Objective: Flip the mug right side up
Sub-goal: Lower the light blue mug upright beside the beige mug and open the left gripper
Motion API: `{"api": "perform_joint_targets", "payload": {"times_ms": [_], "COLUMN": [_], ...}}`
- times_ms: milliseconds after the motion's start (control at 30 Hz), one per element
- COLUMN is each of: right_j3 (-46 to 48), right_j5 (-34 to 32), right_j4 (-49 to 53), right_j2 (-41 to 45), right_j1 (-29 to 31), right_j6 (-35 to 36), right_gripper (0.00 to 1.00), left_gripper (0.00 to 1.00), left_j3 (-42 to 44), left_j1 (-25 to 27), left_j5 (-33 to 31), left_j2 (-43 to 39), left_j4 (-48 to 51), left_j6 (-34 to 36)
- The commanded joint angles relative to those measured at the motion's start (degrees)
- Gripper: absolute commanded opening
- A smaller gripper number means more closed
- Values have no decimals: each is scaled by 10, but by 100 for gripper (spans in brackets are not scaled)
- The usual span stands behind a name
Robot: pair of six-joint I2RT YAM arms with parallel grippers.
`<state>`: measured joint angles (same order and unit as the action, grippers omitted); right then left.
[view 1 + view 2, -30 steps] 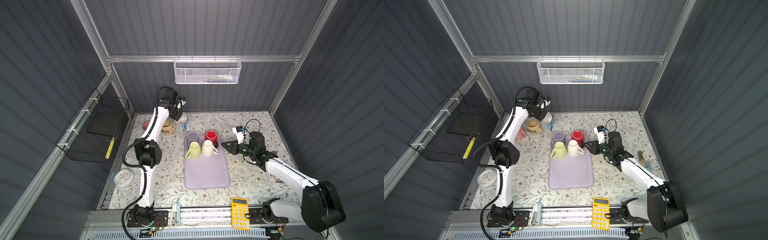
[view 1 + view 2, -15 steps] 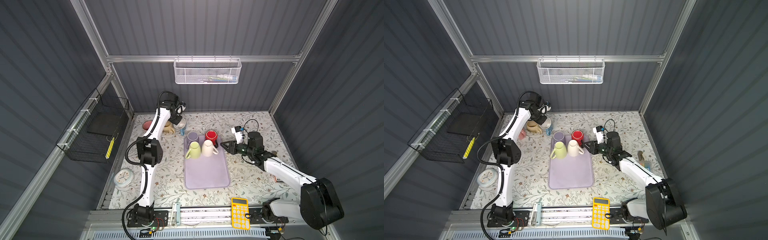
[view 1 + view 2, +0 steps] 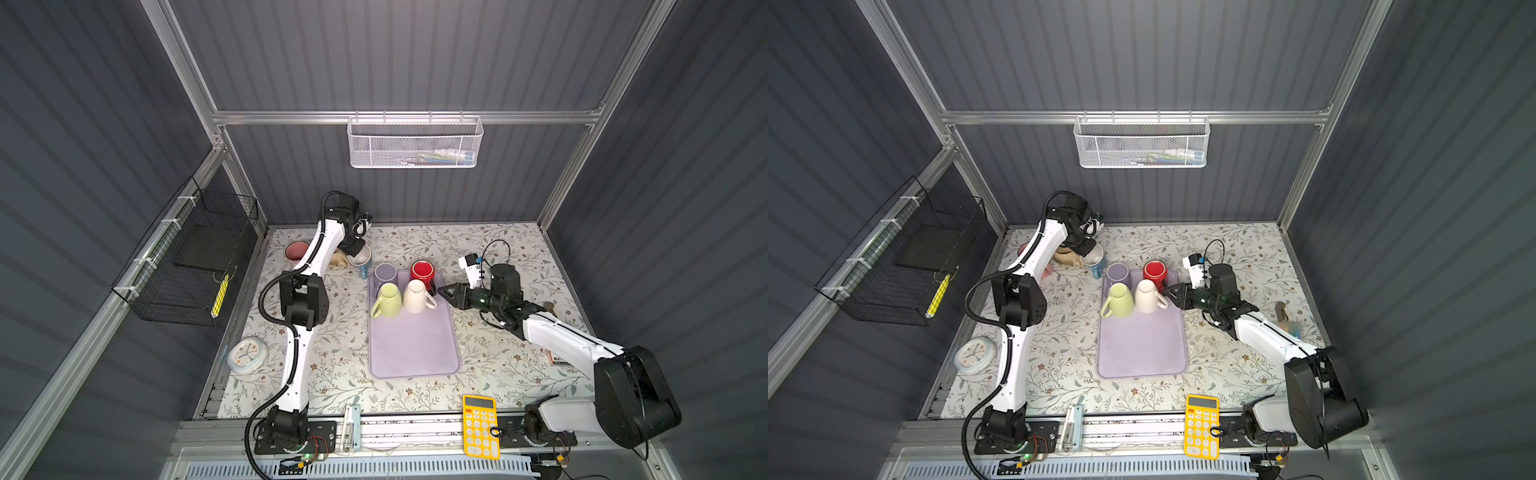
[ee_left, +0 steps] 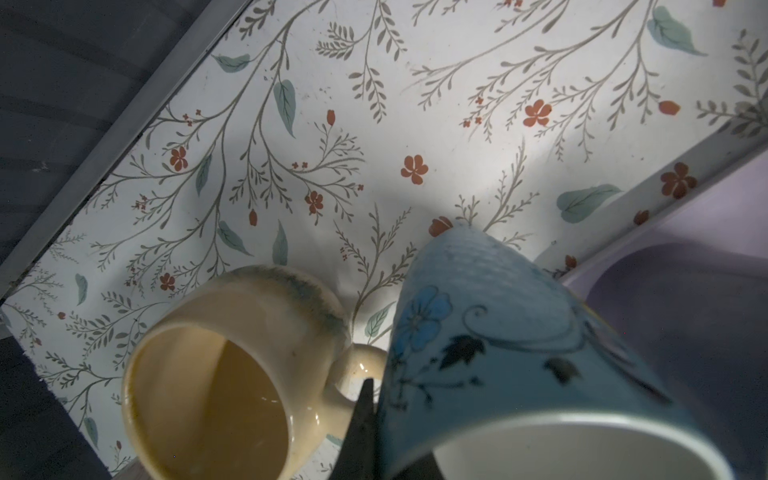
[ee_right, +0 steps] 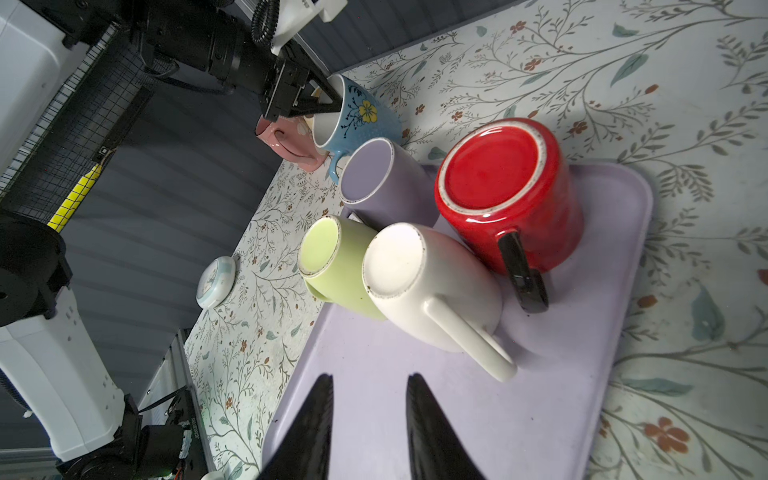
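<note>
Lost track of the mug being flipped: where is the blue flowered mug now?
The blue flowered mug is left of centre near the back in both top views, tilted in the left gripper, between the tan mug and the purple mug.

1. A white mesh basket (image 3: 395,150) is hung from the rail on the far wall. Small items are seen at its right end, too small to identify.
2. A black wire basket (image 3: 174,286) is fixed to the left wall, and a yellow strip (image 3: 220,291) is seen at its near end.
3. A round clock (image 3: 247,354) is laid face up at the near left of the floral table cover (image 3: 345,370).
4. A lavender tray (image 3: 415,349) is placed mid-table.
5. A yellow calculator (image 3: 481,426) is set at the near edge, right of the tray.
</note>
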<state>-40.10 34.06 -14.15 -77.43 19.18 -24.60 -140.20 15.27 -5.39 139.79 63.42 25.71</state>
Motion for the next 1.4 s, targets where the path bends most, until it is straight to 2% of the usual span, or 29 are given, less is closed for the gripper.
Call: {"api": "perform_joint_targets", "payload": {"times_ms": [0, 367, 600, 733, 1033, 1367], "right_j3": [-2, -8, -11, -13, -15, -15], "right_j5": [-3, 1, 3, 5, 4, -1], "right_j4": [-18, -20, -22, -23, -22, -15], "right_j2": [-6, -20, -28, -30, -35, -35], "right_j1": [3, 4, 4, 4, 4, 4], "right_j6": [-4, -2, -2, -1, 1, 8], "right_gripper": [32, 32, 32, 32, 32, 32], "left_gripper": [0, 1, 21, 29, 31, 40], "left_j3": [-24, -22, -27, -27, -33, -29], "left_j1": [-5, -9, -9, -9, -9, -11], "left_j5": [-2, -8, -18, -21, -28, -34], "left_j2": [7, 21, 23, 24, 29, -1], "left_j4": [5, -12, -21, -25, -35, -50], "left_j6": [-11, -17, -22, -23, -29, -39]}}
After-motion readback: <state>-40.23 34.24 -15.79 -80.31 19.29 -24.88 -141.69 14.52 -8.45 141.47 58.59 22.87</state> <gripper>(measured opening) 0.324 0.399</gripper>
